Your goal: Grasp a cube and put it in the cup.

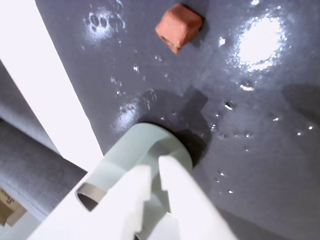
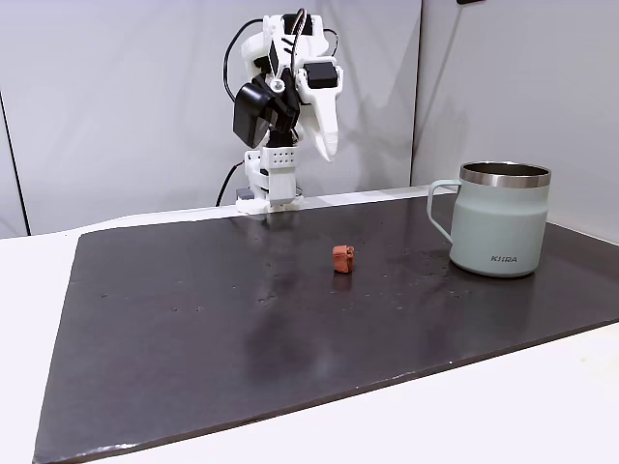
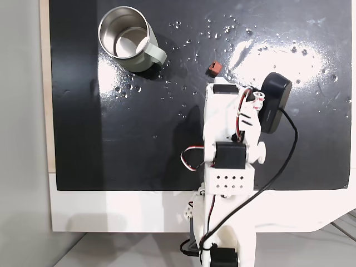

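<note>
The gripper (image 2: 327,145) is being held high above the mat (image 2: 193,319), fingers nearly together with nothing clamped; in the wrist view only a thin slit is being shown between the fingertips (image 1: 175,172).

The cube (image 2: 342,257) is lying loose on the mat, at about 1 o'clock from the fingertips in the wrist view. In a fixed view it is sitting at about 4 o'clock from the cup (image 3: 127,38), well apart from it.

Risks being judged:
- The cube is tiny and rotated against the jaw line; an off-centre close is likely to squirt it sideways.
- The mat is glossy, so skidding is being made easier.
- Jaws need opening before descent, or the cube is being knocked.
- A release off the rim (image 2: 505,174) is bouncing the cube out.

Lettering near the cup base is being read as "KIIRA", uncertain.
</note>
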{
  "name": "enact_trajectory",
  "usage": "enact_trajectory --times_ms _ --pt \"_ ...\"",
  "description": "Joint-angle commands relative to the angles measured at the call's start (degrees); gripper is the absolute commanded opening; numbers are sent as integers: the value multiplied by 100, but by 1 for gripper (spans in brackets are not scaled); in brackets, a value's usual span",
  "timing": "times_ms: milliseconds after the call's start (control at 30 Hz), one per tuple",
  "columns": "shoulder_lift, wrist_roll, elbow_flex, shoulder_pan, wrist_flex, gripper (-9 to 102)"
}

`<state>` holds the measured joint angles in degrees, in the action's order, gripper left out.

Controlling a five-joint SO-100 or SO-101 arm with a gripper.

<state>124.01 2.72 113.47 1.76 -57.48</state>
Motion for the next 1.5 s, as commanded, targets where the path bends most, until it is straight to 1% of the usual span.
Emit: enact_trajectory --times_ms 0,367,500,767,1000,1067,1167,1233,1267,1467 --pt "-844 272 -1257 105 -352 0" --pt "-2997 1767 -3252 237 -1248 0" --pt "-3621 2092 -3797 193 -1468 0" --pt "-4113 2593 -4069 79 -1617 0" --pt "-4271 2830 -4096 79 -1661 0" --pt "-4280 2927 -4078 114 -1687 4" --pt "-4324 3041 -4140 123 -1846 20" --pt "-4324 3032 -4104 114 -1854 27" --pt "-4324 3050 -4096 123 -1854 28" --pt "-4438 3050 -4104 132 -1837 29"
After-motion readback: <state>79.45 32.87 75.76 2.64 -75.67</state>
